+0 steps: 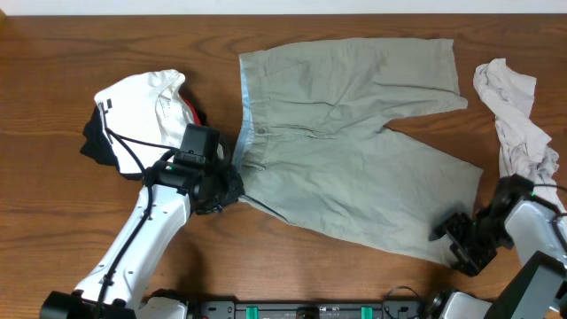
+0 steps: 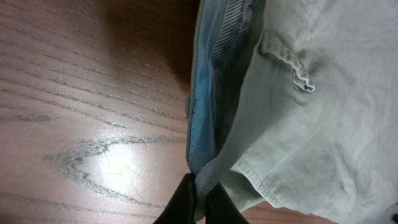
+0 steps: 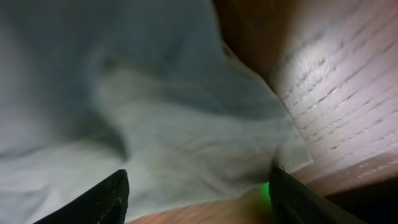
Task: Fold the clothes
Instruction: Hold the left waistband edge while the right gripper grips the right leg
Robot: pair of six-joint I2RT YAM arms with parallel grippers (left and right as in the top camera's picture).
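Just left of the shorts [image 1: 354, 151]: a heap of clothes [image 1: 142, 115], white, black and red, seemingly not folded. At the shorts' waistband corner: left gripper [image 2: 200, 199], pinched tight on the edge. Shorts themselves spread flat, no fold made yet. At their lower leg hem: right gripper [image 3: 199, 193], wide apart, straddling cloth, nothing clamped. Right of the shorts: a crumpled grey garment [image 1: 514, 115], lying apart. Barely begun, by all appearances.

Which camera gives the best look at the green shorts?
The overhead view: the shorts lie spread out whole. The left wrist view shows only the waistband corner; the right wrist view, a blurred leg hem.
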